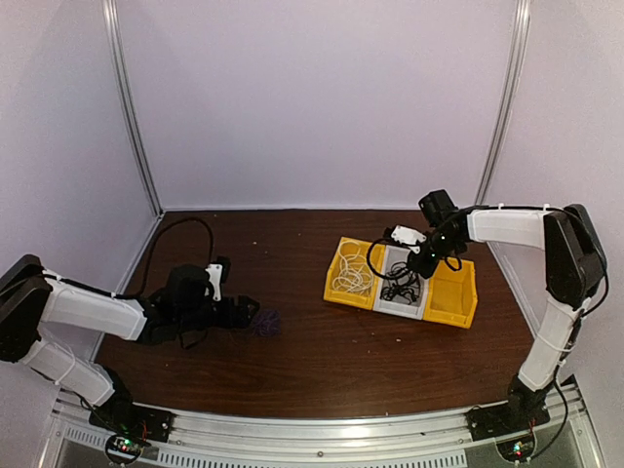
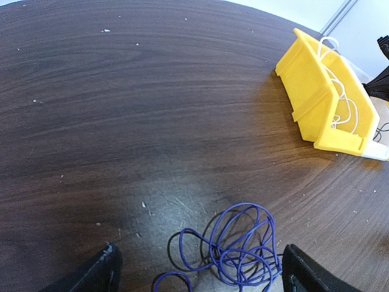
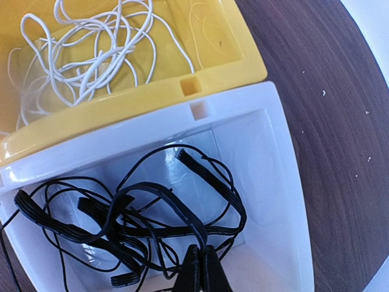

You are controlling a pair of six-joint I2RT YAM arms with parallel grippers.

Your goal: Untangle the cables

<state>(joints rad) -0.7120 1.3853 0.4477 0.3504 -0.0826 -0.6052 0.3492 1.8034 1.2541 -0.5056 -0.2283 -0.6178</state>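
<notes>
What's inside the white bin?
The white bin holds a tangle of black cables. The right end effector is shut down among them, at a strand. Its fingers cover the spot, so whether a cable is truly pinched stays hidden.

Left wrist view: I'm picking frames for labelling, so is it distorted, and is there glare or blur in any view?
Left wrist view: fisheye bends the dark wooden table, with a pale sheen near the coiled purple cable. Right wrist view: sharp, soft glare on the white plastic bin floor. Top view: soft and low in detail.
</notes>
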